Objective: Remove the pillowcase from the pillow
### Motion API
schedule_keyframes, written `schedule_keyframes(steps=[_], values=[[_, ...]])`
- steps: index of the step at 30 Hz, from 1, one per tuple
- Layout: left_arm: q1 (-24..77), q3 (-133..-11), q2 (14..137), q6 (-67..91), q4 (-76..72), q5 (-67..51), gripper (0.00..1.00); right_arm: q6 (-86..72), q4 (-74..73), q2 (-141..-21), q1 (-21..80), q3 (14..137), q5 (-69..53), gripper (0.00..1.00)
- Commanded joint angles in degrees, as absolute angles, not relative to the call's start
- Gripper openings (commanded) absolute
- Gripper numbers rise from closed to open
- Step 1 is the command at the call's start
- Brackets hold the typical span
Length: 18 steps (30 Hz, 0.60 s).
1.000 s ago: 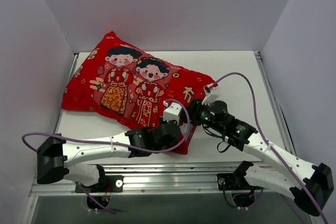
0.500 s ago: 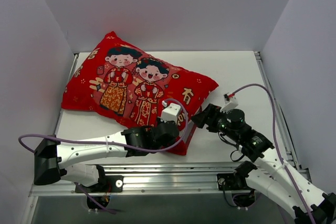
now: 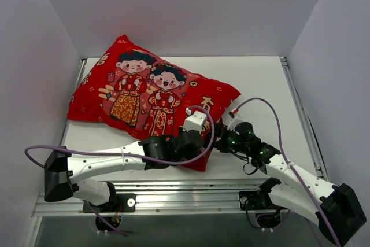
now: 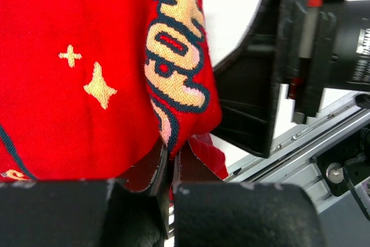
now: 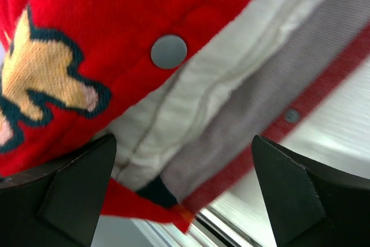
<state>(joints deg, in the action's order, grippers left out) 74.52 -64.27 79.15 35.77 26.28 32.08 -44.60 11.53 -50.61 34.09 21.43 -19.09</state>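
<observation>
Red fabric of the pillowcase (image 3: pixel 151 93) is seen from above, laid slantwise over the left and middle of the white table (image 3: pixel 263 82), printed side up, its near right corner brought close to the table's front edge. That corner is met by the left gripper (image 3: pixel 202 144) from the left and the right gripper (image 3: pixel 218 140) from the right, and the cloth between them is hidden by their black bodies. A purple cable (image 3: pixel 267 103) is looped above the right gripper.

From the left wrist, the left gripper's fingers (image 4: pixel 144 169) are seen clenched on a fold of the pillowcase's edge, just below a gold character (image 4: pixel 173 56). The right gripper's black body is crowded in just beside it, and an aluminium rail (image 4: pixel 324 137) is seen below.

From the right wrist, the right gripper's jaws are held wide apart, released, with nothing grasped. Between them the cover's open mouth is shown: a round snap button (image 5: pixel 169 51) on the red lip, the white pillow (image 5: pixel 196 99) inside, and a grey inner band (image 5: pixel 260 91) edged in red.
</observation>
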Motion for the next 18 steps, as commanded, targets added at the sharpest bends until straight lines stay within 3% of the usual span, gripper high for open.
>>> schedule_keyframes(steps=[1,18], values=[[74.62,-67.67,79.63,34.98,27.24,31.38,0.02,-46.93,24.77,-54.13,33.75,20.39,-23.89,1.00],[74.62,-68.47,80.77,35.42,26.99,31.11,0.02,-50.45,43.31,-65.91,33.05,17.23,-30.93,1.00]])
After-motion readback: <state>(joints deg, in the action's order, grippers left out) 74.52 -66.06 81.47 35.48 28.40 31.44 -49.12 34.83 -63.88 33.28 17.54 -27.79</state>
